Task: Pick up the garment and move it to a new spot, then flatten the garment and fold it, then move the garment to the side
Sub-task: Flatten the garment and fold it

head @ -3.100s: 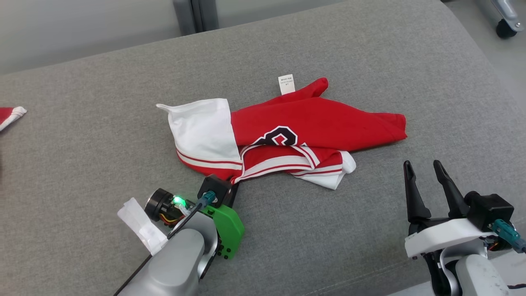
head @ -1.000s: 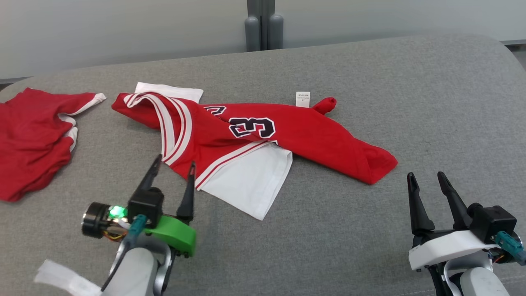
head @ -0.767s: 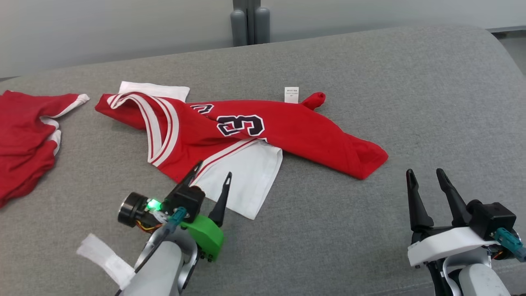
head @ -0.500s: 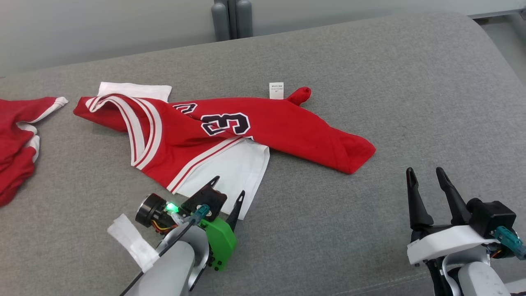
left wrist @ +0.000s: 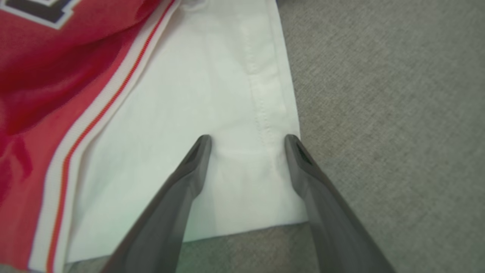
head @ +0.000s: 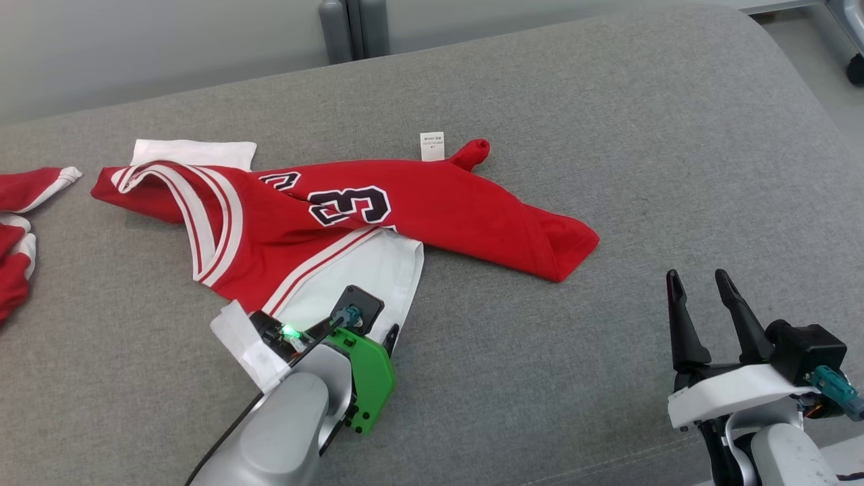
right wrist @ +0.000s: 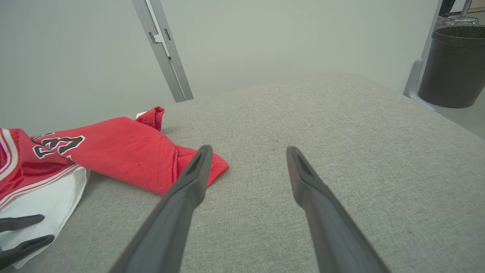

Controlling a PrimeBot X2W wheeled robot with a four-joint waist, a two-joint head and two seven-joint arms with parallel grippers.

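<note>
Over the white corner (left wrist: 227, 94) of the jersey (head: 432, 209), crumpled on the cushion (head: 607, 101), the left hand (left wrist: 246, 141) spreads wide open and empty; it should press down and pinch all layers before lifting.

From the head, the left pincer (left wrist: 248, 141) is mostly hidden behind its own wrist block (head: 354, 312), one dark fingertip (head: 392, 331) peeping out at the white hem of the garment (head: 472, 209), whose number is partly folded under beside the 3. The print on the white label (head: 432, 146) is too small to read, and a second red garment (head: 15, 236) is cut off by the left edge. In the right wrist view a dark bin (right wrist: 451, 68) runs off the right edge.
</note>
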